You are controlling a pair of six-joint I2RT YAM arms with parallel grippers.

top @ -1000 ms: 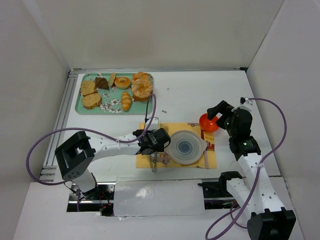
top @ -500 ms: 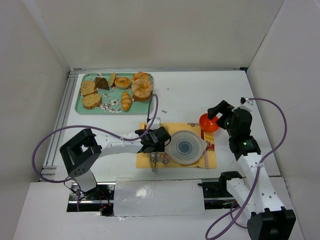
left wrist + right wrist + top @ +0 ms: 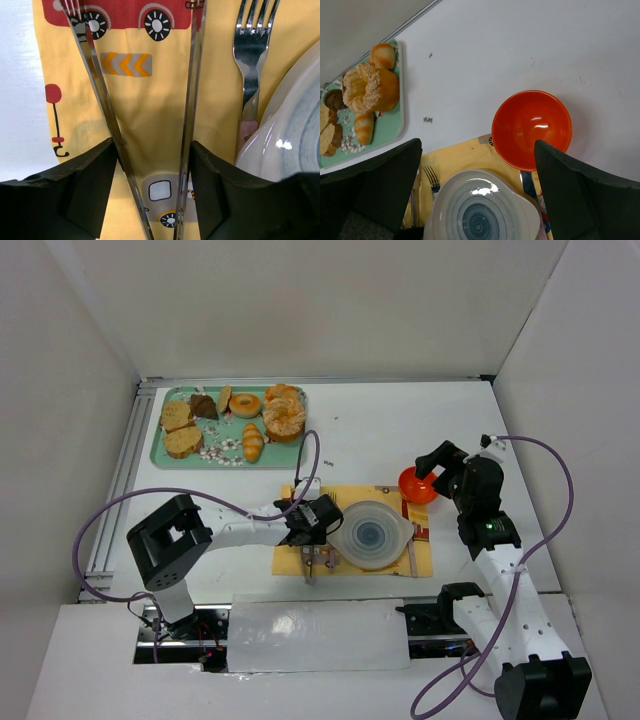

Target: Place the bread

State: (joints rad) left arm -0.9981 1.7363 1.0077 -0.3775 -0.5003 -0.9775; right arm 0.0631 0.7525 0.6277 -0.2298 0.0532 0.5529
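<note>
On tray [image 3: 280, 453], bread [image 3: 183, 442], one smaller slice [image 3: 177, 415] — left gripper [image 3: 152, 150] astride tongs [image 3: 101, 100], grip unclear; right gripper [image 3: 477, 147] agape.

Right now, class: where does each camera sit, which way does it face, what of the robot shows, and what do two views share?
Top external: above, behind the bases, facing down on the table; both arms, left gripper and right gripper show.
Left wrist: on the left arm, facing down at the yellow placemat; its fingers flank metal tongs.
Right wrist: on the right arm, facing down at the orange bowl; its fingers frame the view.
Shared: both wrist views show the fork and plate.
</note>
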